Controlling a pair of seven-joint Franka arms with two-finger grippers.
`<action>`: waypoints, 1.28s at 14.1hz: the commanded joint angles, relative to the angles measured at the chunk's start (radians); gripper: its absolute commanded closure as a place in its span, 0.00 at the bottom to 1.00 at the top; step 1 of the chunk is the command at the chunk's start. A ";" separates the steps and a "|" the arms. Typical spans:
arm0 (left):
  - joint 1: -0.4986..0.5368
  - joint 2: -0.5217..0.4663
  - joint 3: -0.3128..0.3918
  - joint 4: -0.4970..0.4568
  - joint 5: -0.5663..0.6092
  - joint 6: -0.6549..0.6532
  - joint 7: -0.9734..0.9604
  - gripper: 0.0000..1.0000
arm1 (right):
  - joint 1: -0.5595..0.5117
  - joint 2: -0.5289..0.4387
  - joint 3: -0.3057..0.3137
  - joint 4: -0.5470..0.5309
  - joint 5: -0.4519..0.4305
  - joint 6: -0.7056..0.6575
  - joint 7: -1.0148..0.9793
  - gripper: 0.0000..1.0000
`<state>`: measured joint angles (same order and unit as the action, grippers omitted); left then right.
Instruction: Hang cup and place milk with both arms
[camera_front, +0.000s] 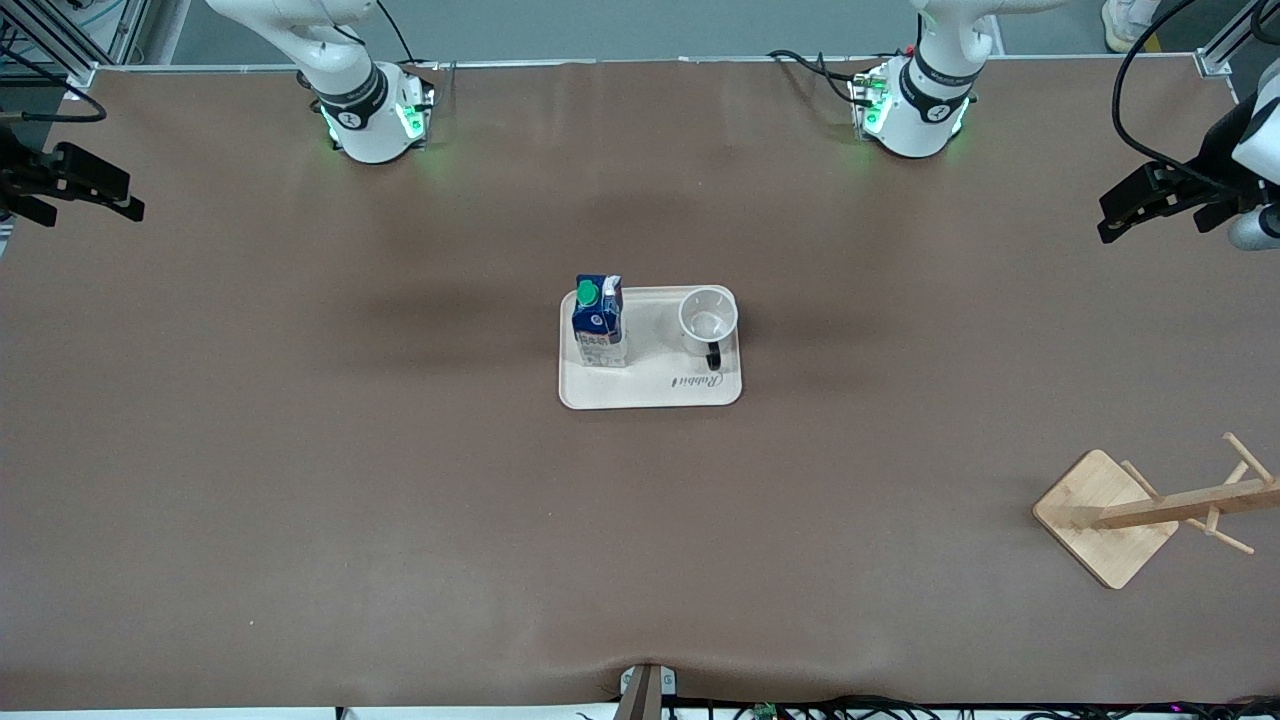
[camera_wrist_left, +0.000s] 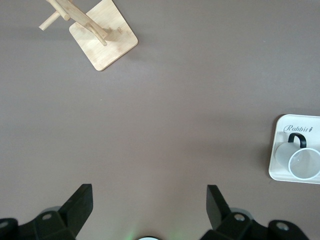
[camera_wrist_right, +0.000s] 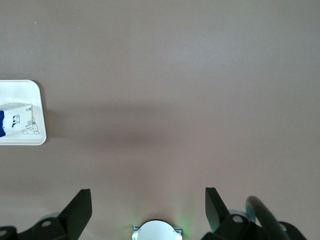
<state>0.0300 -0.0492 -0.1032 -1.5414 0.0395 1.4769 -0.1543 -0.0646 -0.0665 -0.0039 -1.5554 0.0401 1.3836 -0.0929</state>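
The cup (camera_front: 708, 320) and milk (camera_front: 599, 323) are kept mid-counter on a tray (camera_front: 650, 392); left gripper (camera_front: 1135, 212) and right gripper (camera_front: 95, 190) are held at opposite counter ends, jaws spread.

A wide bench (camera_front: 300, 480) is filling the front view, covered edge to edge in a matte brown sheet. Soft shadows are pooling across its middle. Along the edge where the robot bases stand, a pale metal rail (camera_front: 560, 64) is running, with grey floor (camera_front: 650, 25) showing above it. Aluminium framing (camera_front: 1225, 45) is sitting at that edge's corners. Black cables (camera_front: 900, 708) are trailing along the edge nearest the front camera.
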 joint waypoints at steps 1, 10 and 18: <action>0.002 0.009 -0.003 0.024 0.013 -0.018 0.002 0.00 | -0.008 -0.026 0.005 -0.017 -0.003 -0.001 -0.010 0.00; -0.033 0.031 -0.084 -0.046 -0.003 0.006 -0.100 0.00 | -0.006 -0.026 0.005 -0.015 -0.003 -0.003 -0.011 0.00; -0.136 0.219 -0.337 -0.108 0.003 0.158 -0.605 0.00 | -0.008 -0.019 0.005 0.006 0.003 -0.003 -0.004 0.00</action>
<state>-0.0761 0.1205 -0.4315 -1.6563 0.0379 1.5980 -0.6887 -0.0645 -0.0689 -0.0026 -1.5544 0.0401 1.3836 -0.0928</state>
